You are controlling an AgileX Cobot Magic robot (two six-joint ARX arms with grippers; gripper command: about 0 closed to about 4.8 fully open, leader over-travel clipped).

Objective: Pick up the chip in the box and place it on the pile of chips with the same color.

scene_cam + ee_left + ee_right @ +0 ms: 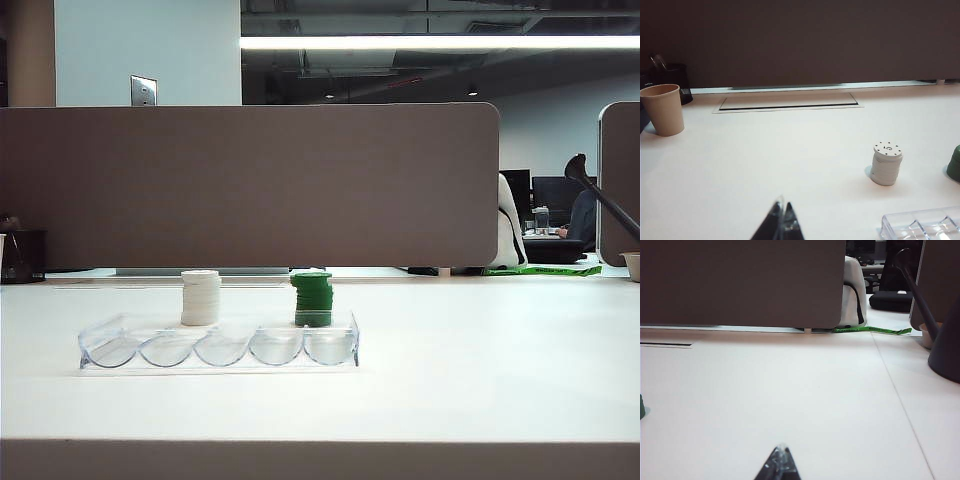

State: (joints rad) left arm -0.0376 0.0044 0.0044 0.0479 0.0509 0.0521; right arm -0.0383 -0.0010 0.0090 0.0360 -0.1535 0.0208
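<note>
i see the long, low clear plastic chip tray with five scalloped slots [220,345] lying on the white table [480,370], toward its near edge and left of the middle. from the exterior camera the slots look like bare clear plastic, and i cannot make out the single green chip in any of them; the left wrist camera only catches one end of the tray [920,226], and no chip shows there either.

just behind the tray stand two short stacks, apart from each other. the stack of white round chips [200,297] sits behind the tray's left half, and the short cylindrical stack of dark green chips [313,299] sits behind its right end, about as tall as the white one. in the left wrist view the white stack [886,163] shows small dark dots around its top rim, and the green stack [955,164] is cut off by the frame.

the left gripper [781,226] is held level well above bare table on the left side, its two dark tips pressed together with nothing between them. the right gripper [778,467] is over bare table on the right side, its tips also meeting in a single point and holding nothing.

a tan paper cup [663,109] stands near the far left corner, beside a black mesh holder [671,80]. a brown partition wall [250,185] runs along the far edge.
</note>
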